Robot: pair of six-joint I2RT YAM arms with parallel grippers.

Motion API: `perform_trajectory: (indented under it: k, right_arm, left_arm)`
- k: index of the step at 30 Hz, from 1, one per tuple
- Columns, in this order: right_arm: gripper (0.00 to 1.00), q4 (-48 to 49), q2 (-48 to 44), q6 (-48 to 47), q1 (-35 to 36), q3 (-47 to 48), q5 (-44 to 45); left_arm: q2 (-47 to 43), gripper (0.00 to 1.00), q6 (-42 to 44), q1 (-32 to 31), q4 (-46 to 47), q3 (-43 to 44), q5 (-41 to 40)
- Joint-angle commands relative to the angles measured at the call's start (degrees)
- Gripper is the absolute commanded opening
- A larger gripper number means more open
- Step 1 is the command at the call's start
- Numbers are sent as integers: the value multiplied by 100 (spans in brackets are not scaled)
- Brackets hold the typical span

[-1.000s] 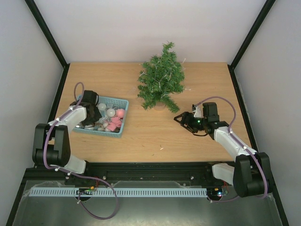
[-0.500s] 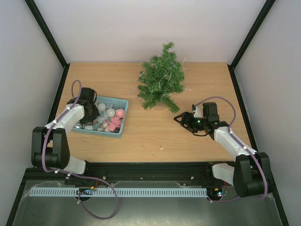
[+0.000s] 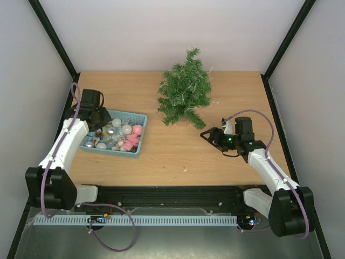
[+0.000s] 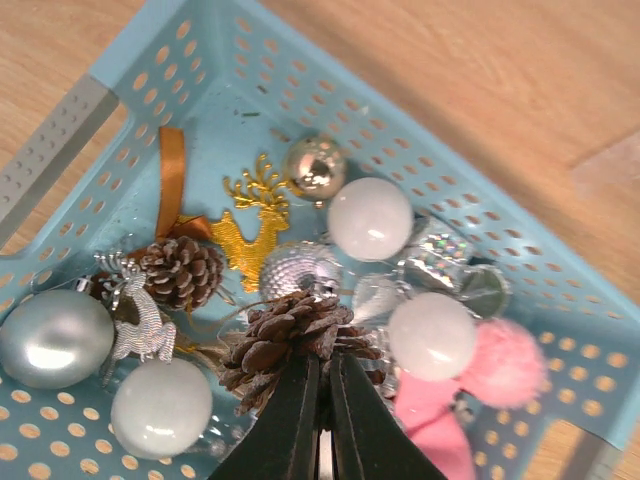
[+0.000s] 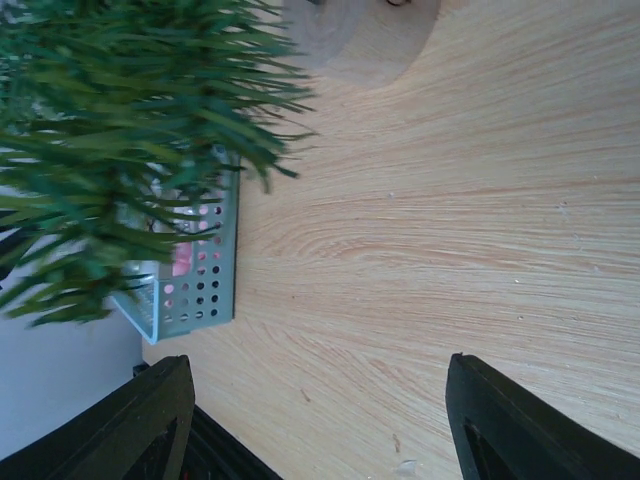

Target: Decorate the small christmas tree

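The small christmas tree (image 3: 185,89) stands at the back middle of the table; its green branches fill the top left of the right wrist view (image 5: 120,130). A teal basket (image 3: 143,133) of ornaments sits at the left. My left gripper (image 3: 99,118) hangs over the basket's left end. In the left wrist view my left gripper (image 4: 322,355) is shut on a brown pine cone (image 4: 290,335), held above the other ornaments. My right gripper (image 3: 208,135) is open and empty over bare wood, to the front right of the tree; it also shows in the right wrist view (image 5: 315,420).
The basket (image 4: 480,190) holds white balls (image 4: 370,218), a silver ball (image 4: 55,338), a gold deer (image 4: 250,225), a second pine cone (image 4: 182,272), a silver deer and pink pieces (image 4: 505,362). Black frame posts and grey walls close in both sides.
My left arm has pulled back and to the left, still over the basket's left end. The right arm has shifted only slightly.
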Motion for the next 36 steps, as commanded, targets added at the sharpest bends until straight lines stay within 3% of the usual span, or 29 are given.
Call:
perform_trajectory:
  k: [1, 9, 20, 29, 34, 36]
  right_arm:
    - [71, -464, -308, -190, 5, 321, -190]
    - [71, -825, -614, -135, 14, 721, -415]
    - [71, -1229, -1039, -199, 13, 1107, -537]
    - [71, -1339, -1260, -265, 14, 1187, -526]
    - [71, -1324, -1331, -283, 14, 1172, -518]
    - [71, -1314, -1354, -275, 12, 1163, -514]
  left_arm:
    - [-371, 2, 71, 30, -376, 366, 496]
    - [-614, 3, -55, 47, -388, 765, 1706]
    - [-1041, 2, -749, 66, 827, 592, 5122]
    - [-1559, 6, -3351, -121, 4087, -597, 6779]
    - [-1537, 8, -5045, -324, 6369, -1082, 7054]
    - [-1450, 9, -5342, -398, 6884, -1131, 7075]
